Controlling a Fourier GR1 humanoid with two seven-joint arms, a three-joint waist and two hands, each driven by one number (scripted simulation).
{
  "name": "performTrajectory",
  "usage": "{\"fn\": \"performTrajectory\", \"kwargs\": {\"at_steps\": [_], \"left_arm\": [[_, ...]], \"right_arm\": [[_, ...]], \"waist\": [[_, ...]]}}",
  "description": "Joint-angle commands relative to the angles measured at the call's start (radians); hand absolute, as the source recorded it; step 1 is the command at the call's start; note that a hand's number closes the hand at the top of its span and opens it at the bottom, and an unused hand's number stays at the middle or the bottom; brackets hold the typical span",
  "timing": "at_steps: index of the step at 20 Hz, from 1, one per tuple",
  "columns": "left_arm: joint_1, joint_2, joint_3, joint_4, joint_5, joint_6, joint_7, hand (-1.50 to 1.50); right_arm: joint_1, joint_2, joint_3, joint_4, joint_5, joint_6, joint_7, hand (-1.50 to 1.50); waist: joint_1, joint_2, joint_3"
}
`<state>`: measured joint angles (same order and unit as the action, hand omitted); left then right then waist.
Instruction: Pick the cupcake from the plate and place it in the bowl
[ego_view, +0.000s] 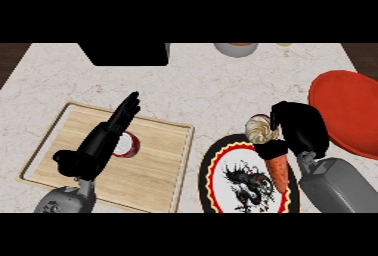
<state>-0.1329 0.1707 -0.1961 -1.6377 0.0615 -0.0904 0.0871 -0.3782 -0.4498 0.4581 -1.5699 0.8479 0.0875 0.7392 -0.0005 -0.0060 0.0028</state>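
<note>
The cupcake (259, 128), with swirled cream frosting, is at the far rim of the plate (219, 165), a round black plate with a red and yellow rim and a dark dragon pattern. My right hand (301, 128) is curled round the cupcake from the right, fingers above it and thumb below. The red bowl (349, 114) lies just right of that hand, at the view's right edge. My left hand (100, 147) rests open over the wooden board, fingers straight and pointing away.
An orange tapered piece (277, 170) lies on the plate's right side, below the cupcake. The wooden cutting board (151, 165) holds a small red-rimmed white cup (129, 145), partly hidden by my left hand. A black block (125, 53) and a grey dish (236, 49) stand at the back.
</note>
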Motion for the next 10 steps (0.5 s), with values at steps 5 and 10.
{"fn": "performTrajectory", "kwargs": {"at_steps": [5,10], "left_arm": [[0.084,0.005,-0.002,0.057,-0.015,-0.027,-0.091,0.0],[0.007,-0.001,0.027,0.023,0.003,-0.03,0.003,0.0]], "right_arm": [[-0.091,0.009,-0.209,-0.13,-0.008,-0.167,0.002,1.5],[-0.036,-0.032,-0.364,-0.181,-0.101,-0.148,-0.031,1.5]], "waist": [[0.001,0.004,-0.003],[-0.004,0.005,-0.003]]}}
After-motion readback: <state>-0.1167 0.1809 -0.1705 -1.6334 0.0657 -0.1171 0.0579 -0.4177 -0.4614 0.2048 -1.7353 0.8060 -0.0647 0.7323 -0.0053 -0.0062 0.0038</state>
